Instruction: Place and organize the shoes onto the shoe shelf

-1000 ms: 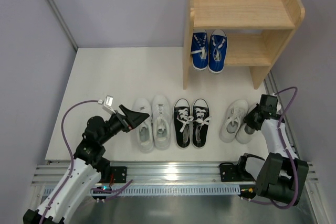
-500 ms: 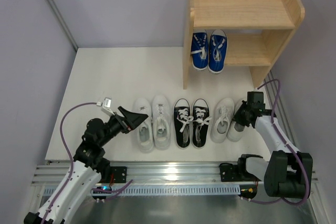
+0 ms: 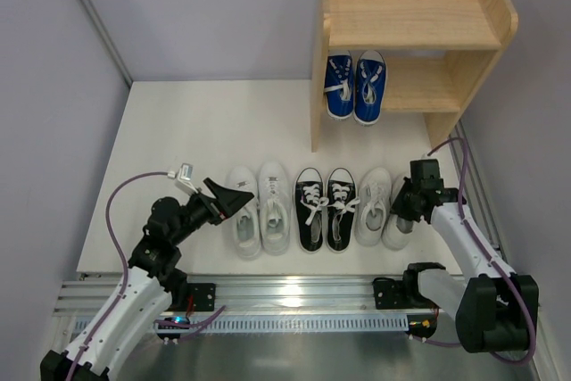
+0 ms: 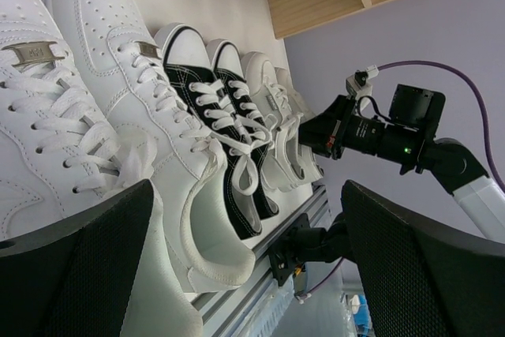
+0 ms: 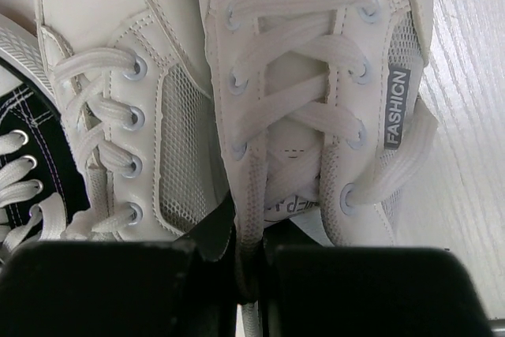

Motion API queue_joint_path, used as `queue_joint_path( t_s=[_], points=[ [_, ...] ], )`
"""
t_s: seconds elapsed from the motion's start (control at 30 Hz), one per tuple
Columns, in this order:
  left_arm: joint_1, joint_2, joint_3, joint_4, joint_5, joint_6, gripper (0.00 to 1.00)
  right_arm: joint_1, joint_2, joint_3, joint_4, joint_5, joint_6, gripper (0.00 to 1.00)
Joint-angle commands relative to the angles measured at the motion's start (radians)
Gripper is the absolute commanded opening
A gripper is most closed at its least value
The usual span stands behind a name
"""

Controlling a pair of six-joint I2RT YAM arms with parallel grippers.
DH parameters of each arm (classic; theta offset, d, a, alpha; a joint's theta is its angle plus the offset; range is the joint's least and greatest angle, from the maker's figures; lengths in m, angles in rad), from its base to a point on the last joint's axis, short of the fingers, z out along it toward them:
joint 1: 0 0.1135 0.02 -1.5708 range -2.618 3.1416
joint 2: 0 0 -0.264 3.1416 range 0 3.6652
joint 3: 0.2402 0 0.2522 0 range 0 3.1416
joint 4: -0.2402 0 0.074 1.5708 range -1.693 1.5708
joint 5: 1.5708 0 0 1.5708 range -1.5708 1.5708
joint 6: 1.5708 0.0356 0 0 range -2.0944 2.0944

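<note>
Three pairs stand in a row near the front of the counter (image 3: 196, 131), toes toward the back. The white leather low-tops (image 3: 260, 210) are at the left and the black canvas pair (image 3: 326, 209) is in the middle. The smaller white lace-ups (image 3: 384, 207) are at the right, just beside the black pair. The blue canvas pair (image 3: 355, 86) sits on the lower tier of the shoe shelf (image 3: 410, 20), at its left side.

The jaws of the right arm (image 3: 459, 229) are nearly closed, pinching the inner side edge of the outer lace-up (the one with a "FASHION" tag). The jaws of the left arm (image 3: 134, 283) are spread wide above the leftmost low-top, gripping nothing.
</note>
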Motion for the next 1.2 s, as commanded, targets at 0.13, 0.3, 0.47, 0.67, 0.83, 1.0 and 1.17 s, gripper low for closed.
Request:
queue_joint_path(
  t_s=[0.13,0.3,0.47,0.67,0.83,1.0,1.17],
  points=[
    [0.0,0.037,0.009,0.088,0.01,-0.009,1.0,0.033,-0.046,0.031,-0.046,0.009,0.024,0.35],
    [0.0,0.053,0.015,0.097,0.015,-0.009,1.0,0.051,-0.064,0.025,-0.069,0.043,0.076,0.89],
    [0.0,0.059,0.012,0.103,0.018,-0.013,1.0,0.053,-0.168,0.02,-0.048,0.037,0.103,0.98],
    [-0.001,0.051,0.007,0.1,0.009,-0.016,1.0,0.054,-0.319,0.016,-0.031,0.002,0.086,0.98],
    [-0.001,0.064,0.007,0.106,0.01,-0.016,1.0,0.053,-0.261,-0.004,-0.043,-0.058,0.06,0.98],
    [-0.001,0.065,0.007,0.105,0.009,-0.015,1.0,0.083,-0.244,-0.061,-0.01,-0.089,0.083,0.94],
    [-0.001,0.064,0.007,0.099,0.007,-0.016,1.0,0.177,-0.23,-0.109,0.02,-0.061,0.142,0.75]
  ],
)
